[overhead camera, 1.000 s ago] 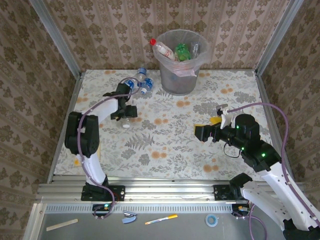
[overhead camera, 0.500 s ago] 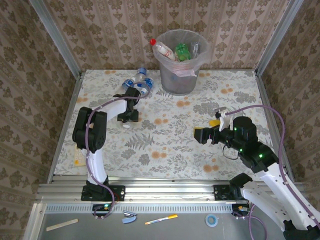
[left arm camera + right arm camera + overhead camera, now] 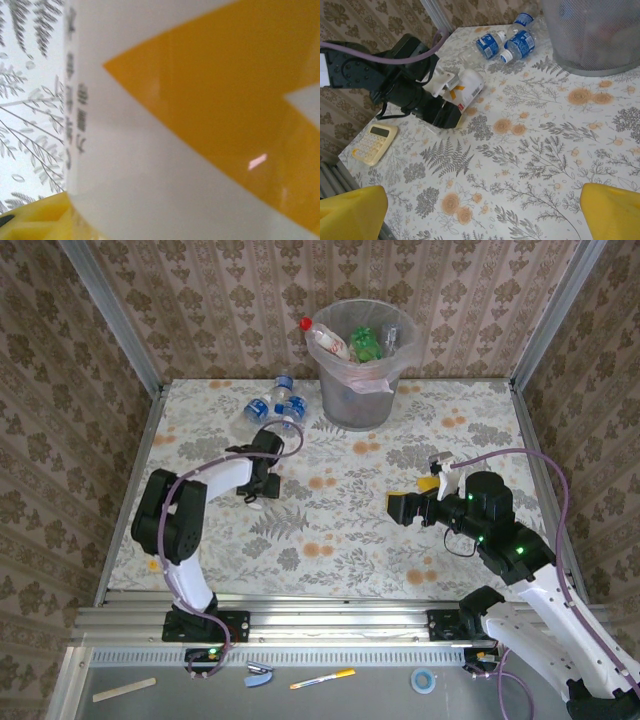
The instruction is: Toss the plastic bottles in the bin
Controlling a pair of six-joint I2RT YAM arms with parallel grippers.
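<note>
**Mia:** Is the job done?

**Ben:** No, only part of it. Some bottles are in the bin (image 3: 345, 405) already. A red-capped bottle (image 3: 318, 335) and a green bottle (image 3: 364, 343) poke out at the top.

**Mia:** What is left?

**Ben:** About three blue-label bottles (image 3: 272, 405) lie on the table (image 3: 450, 440). They are just past the left gripper (image 3: 258, 485), between it and the bin. Then there is the white and orange bottle (image 3: 469, 89).

**Mia:** Where is that one?

**Ben:** Right in the left gripper. The fingers look closed round it, down low by the table. From the left wrist, the bottle sits right up close.

**Mia:** How is the left arm sitting?

**Ben:** It is bent at the elbow. The front part is stretched out over the table. The bin is well beyond the gripper, ahead and off to its right. I think this bottle needs a lift and a long reach to get there.

**Mia:** And the other arm?

**Ben:** The right gripper (image 3: 482, 212) is spread wide and holds nothing. That arm reaches in from its own side, up above the table. It points across at the left gripper. All the bottles are far ahead of it, well apart from it.
</note>
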